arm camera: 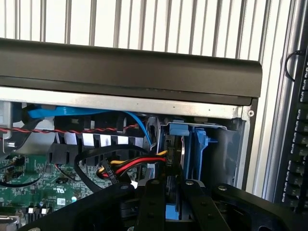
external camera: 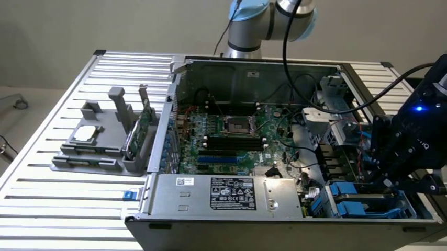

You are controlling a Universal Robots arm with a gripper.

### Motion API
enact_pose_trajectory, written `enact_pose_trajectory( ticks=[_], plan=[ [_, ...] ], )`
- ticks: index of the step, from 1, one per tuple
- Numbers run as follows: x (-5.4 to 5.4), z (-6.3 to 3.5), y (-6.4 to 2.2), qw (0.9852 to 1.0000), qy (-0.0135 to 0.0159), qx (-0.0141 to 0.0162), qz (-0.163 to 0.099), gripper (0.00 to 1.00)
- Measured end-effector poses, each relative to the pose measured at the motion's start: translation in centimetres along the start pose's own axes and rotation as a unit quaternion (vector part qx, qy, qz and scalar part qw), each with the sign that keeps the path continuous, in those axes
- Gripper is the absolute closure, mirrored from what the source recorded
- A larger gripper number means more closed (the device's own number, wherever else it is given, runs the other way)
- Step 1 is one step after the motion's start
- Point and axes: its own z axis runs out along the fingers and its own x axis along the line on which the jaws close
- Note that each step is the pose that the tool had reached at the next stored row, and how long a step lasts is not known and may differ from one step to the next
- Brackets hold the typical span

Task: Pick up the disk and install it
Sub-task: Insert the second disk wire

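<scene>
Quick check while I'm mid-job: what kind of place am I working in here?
Probably a lab or test bench for computer assembly. An opened computer case with its motherboard bare sits on a slatted aluminium table, beside a grey fixture holding spare parts, with the gripper at the blue drive bay.

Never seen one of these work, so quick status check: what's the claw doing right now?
Claw down in the computer case's drive bay corner. Closed on the disk, blue bracket showing. Cables bunched right beside it.
</scene>
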Motion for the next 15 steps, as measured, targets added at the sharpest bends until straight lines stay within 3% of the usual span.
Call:
enact_pose_trajectory(
  ticks=[15],
  plan=[
    [0.23,0.02,-0.08,1.0,-0.0011,-0.0029,-0.002,0.82]
  ],
)
